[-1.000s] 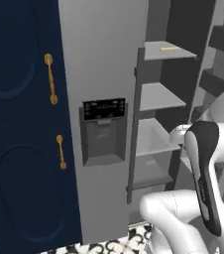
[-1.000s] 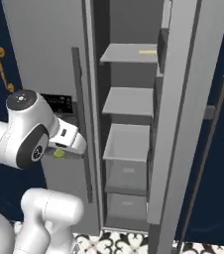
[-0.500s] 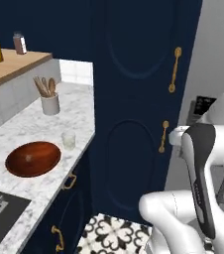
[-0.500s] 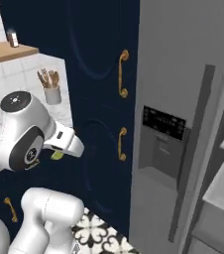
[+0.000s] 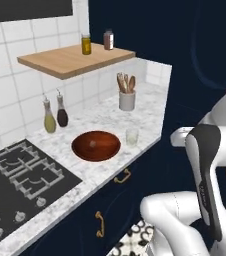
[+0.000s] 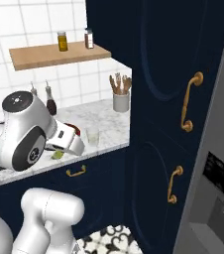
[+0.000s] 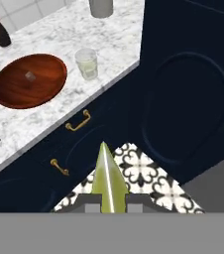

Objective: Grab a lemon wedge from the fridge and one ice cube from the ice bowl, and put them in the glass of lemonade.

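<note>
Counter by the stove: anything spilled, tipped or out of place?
Nothing stands out. The ice bowl and glass of lemonade stand upright on the counter, no spill visible. The hand holds the lemon wedge.

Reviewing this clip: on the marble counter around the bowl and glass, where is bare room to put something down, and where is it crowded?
Bare marble lies between the utensil crock and the glass of lemonade, and along the front edge below the ice bowl. It is crowded between bowl and glass, which stand close together, and by the two bottles beside the stove.

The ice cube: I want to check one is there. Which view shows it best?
Hand view: the ice cube sits plain and whitish inside the bowl. Left base view shows it as a faint speck. In the right base view the arm covers most of the bowl.
</note>
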